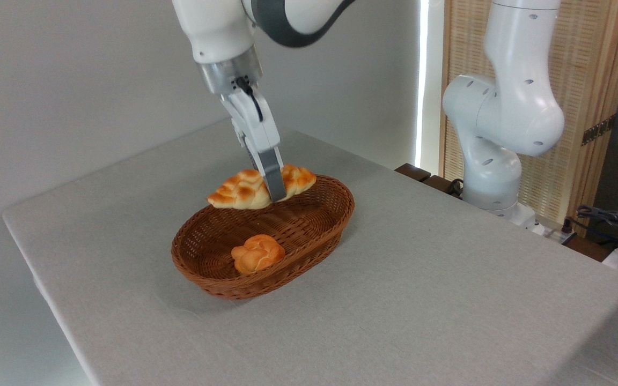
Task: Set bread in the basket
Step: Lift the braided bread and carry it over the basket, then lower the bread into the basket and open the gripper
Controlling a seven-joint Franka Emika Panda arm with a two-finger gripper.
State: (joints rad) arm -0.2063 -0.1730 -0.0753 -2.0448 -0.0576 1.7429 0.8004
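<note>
The bread [242,190], a long braided loaf with toasted patches, hangs in the air over the far side of the basket [336,222]. My gripper [275,188] is opening around the loaf's middle, coming down from the upper left; one grey finger crosses the loaf's front. The oval brown wicker basket stands on the grey table. The loaf's left tip sticks out past the basket's far rim.
A small round knotted orange bun [258,253] lies inside the basket near its front. The arm's white base [494,161] stands at the table's far right edge. Cables [617,225] lie beyond the right edge.
</note>
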